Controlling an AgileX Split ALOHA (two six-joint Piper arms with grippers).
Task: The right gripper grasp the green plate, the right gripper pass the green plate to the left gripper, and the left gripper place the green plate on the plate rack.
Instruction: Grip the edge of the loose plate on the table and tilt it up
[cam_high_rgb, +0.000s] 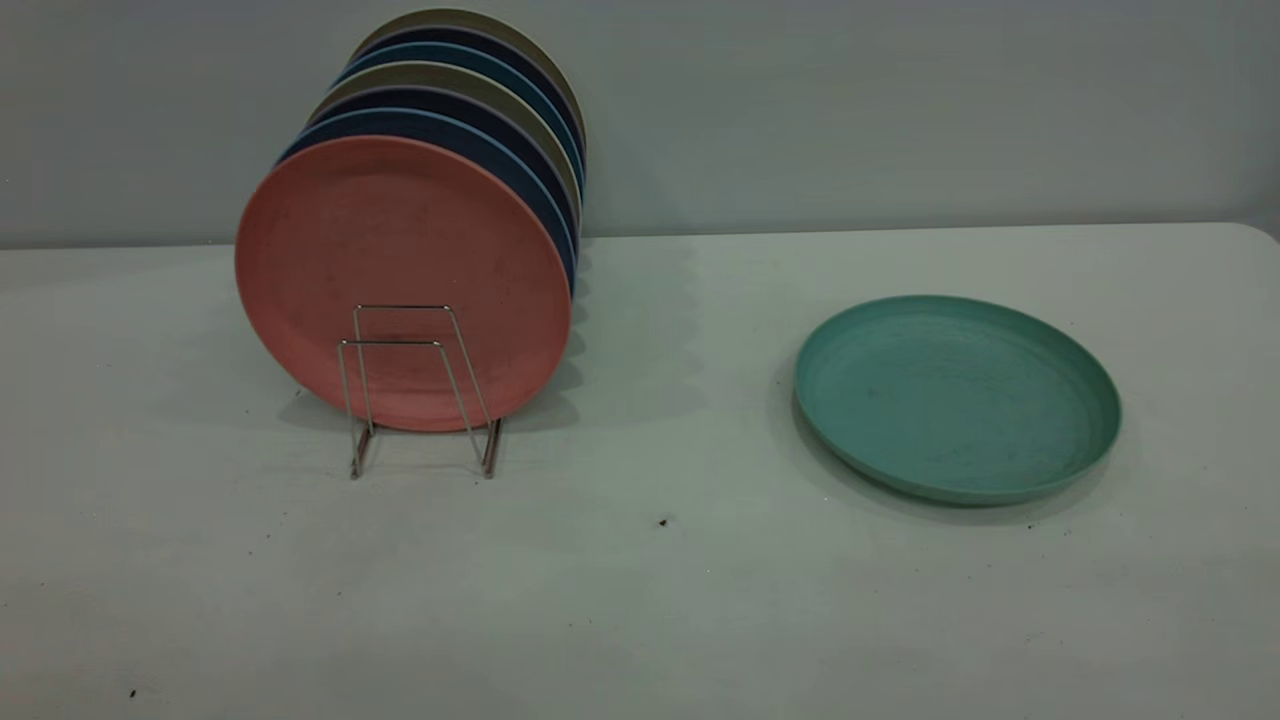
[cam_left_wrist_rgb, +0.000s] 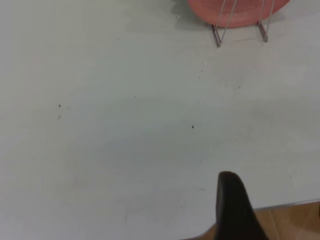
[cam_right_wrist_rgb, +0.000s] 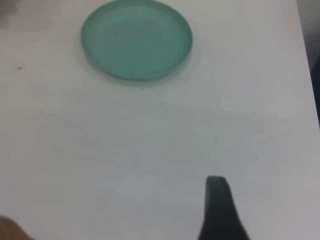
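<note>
The green plate (cam_high_rgb: 957, 397) lies flat and face up on the pale desk (cam_high_rgb: 640, 600) at the right of centre in the exterior view, alone, with open desk all around it and nothing touching or covering it. Well apart from it, at the left of that view, stands the plate rack (cam_high_rgb: 420, 390), a thin silver wire frame whose two front loops rise empty in front of a salmon-pink plate (cam_high_rgb: 400, 280). That pink plate stands upright on edge in the rack, and behind it a row of further upright plates (cam_high_rgb: 470, 110) in dark blue and olive-grey tones recedes toward the grey wall (cam_high_rgb: 900, 110) at the top of the frame. A few dark specks (cam_high_rgb: 663, 522) dot the desk between rack and green plate. Neither arm shows in the exterior view. In the left wrist view a single dark tip of the left gripper (cam_left_wrist_rgb: 232, 210) sits at the bottom edge, over bare desk near its front edge, with the rack's feet and the pink plate's lower rim at the top right of the frame; whether its fingers are apart or together I cannot tell. In the right wrist view one dark tip of the right gripper (cam_right_wrist_rgb: 217, 210) shows at the bottom, far from the green plate at the upper left of centre; its fingers likewise cannot be judged.
</note>
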